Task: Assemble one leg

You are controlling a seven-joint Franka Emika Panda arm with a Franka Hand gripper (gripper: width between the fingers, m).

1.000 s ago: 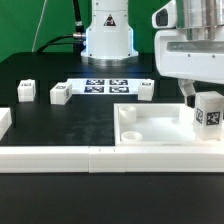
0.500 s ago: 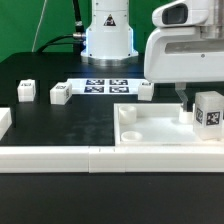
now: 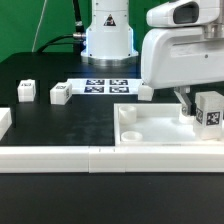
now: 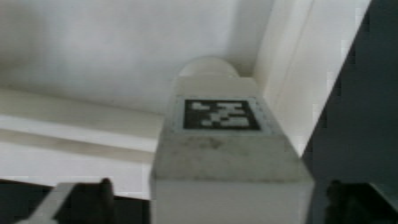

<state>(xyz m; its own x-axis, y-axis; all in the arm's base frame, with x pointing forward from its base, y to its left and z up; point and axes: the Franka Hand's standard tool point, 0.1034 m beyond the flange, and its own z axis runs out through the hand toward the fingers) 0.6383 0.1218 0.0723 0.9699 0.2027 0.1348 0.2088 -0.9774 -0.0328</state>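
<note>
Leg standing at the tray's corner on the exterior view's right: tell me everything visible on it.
The leg is a small white cuboid block, plastic by its look, with a black-and-white square marker tag on each of two faces. It stands upright at the white tray's near corner on the exterior view's right. The pincer straddles it, with dark fingers on either side. They do not press it; whether it sits in a hole cannot be told.

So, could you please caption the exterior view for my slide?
End effector straddling the upright tagged leg on the white tray.
</note>
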